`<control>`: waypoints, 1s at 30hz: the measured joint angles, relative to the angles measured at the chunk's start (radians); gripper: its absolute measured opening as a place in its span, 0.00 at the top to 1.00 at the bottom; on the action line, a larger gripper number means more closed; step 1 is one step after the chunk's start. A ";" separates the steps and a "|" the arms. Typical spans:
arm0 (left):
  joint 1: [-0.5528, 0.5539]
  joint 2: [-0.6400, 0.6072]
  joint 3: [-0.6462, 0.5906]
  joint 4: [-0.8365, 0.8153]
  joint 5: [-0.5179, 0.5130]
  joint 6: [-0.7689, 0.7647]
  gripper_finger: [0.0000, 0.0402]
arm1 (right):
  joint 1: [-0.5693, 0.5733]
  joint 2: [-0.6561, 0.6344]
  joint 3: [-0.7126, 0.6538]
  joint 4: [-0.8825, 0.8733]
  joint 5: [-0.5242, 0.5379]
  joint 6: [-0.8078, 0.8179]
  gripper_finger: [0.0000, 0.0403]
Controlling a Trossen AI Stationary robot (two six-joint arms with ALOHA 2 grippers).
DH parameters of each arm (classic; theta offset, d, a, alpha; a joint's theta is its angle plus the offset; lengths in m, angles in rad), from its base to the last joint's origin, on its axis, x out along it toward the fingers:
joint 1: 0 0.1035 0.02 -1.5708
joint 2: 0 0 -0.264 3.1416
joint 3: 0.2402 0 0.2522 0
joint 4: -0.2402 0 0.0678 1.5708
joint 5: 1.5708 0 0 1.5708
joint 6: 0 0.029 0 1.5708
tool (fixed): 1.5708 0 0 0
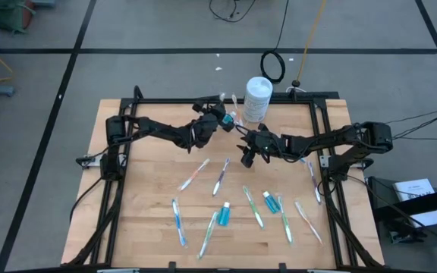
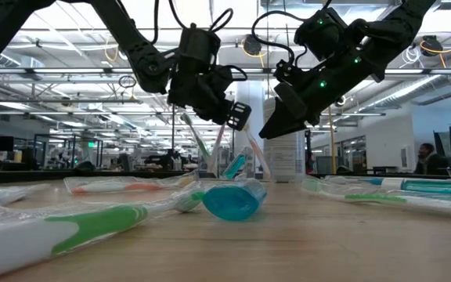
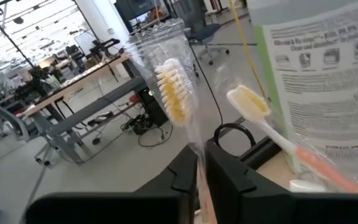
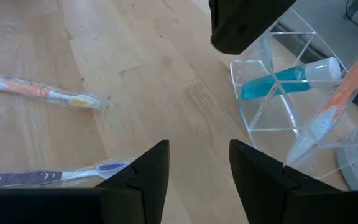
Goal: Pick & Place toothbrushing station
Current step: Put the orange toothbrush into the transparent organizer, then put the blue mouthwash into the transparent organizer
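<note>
Low view, nearest the lens: wrapped pastel toothbrushes, one green-handled [image 2: 92, 223], lie on the pale wooden table [image 1: 143, 205] beside a small blue tube [image 2: 233, 200] on its side. Farther in, more wrapped brushes are scattered across the boards, among them an orange-handled one [image 4: 36, 90] and a purple-handled one [image 4: 55, 177]. Above mid-table the right gripper [image 1: 249, 157] hangs released, its jaws wide apart with nothing between them. Beyond it the left gripper [image 1: 220, 120] pinches a wrapped yellow-bristled toothbrush [image 3: 174, 93], jaws nearly closed on the handle, over the small clear plastic cup [image 4: 284, 112], which has dividers and already holds a blue tube and an orange-handled brush. Farthest, just beside the cup, stands a tall white cylindrical canister [image 1: 257, 98].
</note>
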 joint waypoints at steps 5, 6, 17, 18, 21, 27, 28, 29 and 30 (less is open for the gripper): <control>0.000 -0.017 0.000 -0.078 0.001 -0.013 0.78 | 0.000 0.000 0.000 -0.001 0.000 0.000 0.60; 0.000 -0.030 0.003 -0.113 0.001 -0.027 0.75 | 0.000 0.000 0.000 -0.005 0.000 0.000 0.60; -0.010 -0.275 0.067 -0.625 0.136 -0.261 0.53 | 0.000 0.000 0.000 -0.041 0.000 0.007 0.60; -0.013 -0.303 0.067 -0.667 0.163 -0.273 0.52 | 0.000 0.000 0.000 -0.046 0.000 0.015 0.60; -0.031 -0.383 0.067 -0.777 0.275 -0.303 0.52 | 0.000 0.000 0.000 -0.058 -0.001 0.021 0.60; -0.088 -0.480 0.067 -0.926 0.572 -0.443 0.56 | 0.000 0.000 0.000 -0.059 -0.001 0.022 0.60; -0.100 -0.484 0.068 -0.937 0.634 -0.462 0.57 | 0.000 0.000 0.000 -0.059 -0.001 0.024 0.60; -0.113 -0.485 0.067 -0.951 0.694 -0.483 0.58 | 0.000 0.000 0.000 -0.059 -0.001 0.029 0.60; -0.129 -0.485 0.067 -0.966 0.742 -0.514 0.59 | 0.000 0.000 0.000 -0.059 -0.001 0.036 0.60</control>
